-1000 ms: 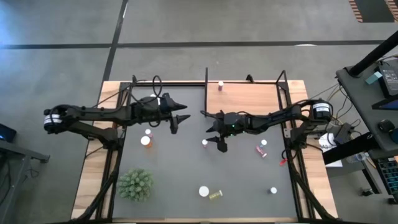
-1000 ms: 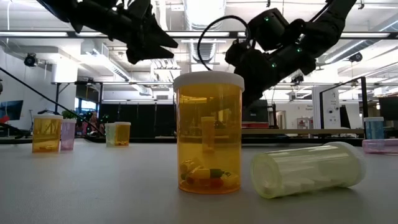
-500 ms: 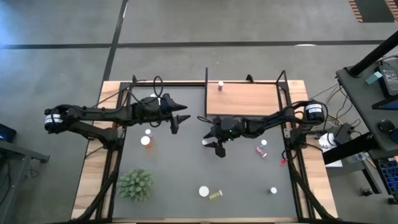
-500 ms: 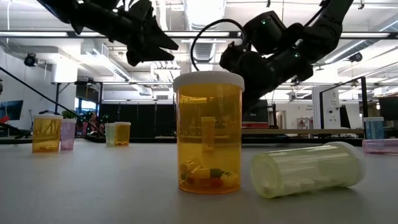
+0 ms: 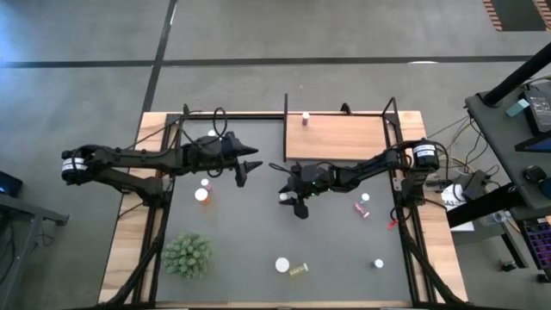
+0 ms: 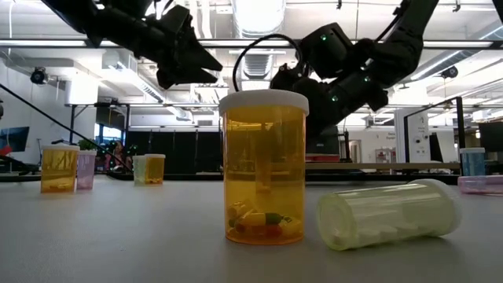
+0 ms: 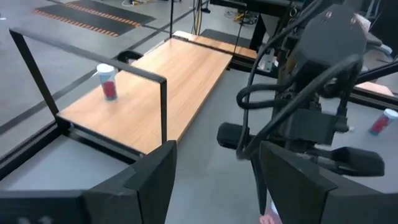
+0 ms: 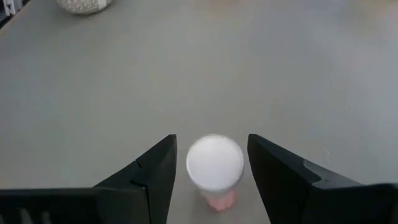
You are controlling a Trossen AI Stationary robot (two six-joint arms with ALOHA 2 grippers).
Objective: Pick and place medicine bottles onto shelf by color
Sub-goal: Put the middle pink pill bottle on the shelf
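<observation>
Right wrist view shows your right gripper (image 8: 208, 163) open, its fingers straddling the white cap of a pink bottle (image 8: 215, 169) upright on the grey mat (image 8: 261, 68), not yet clamped; you are at the pick step; next, close squarely and carry it to the shelf (image 5: 344, 136); your left gripper (image 5: 244, 163) waits open, empty, above the mat.
</observation>
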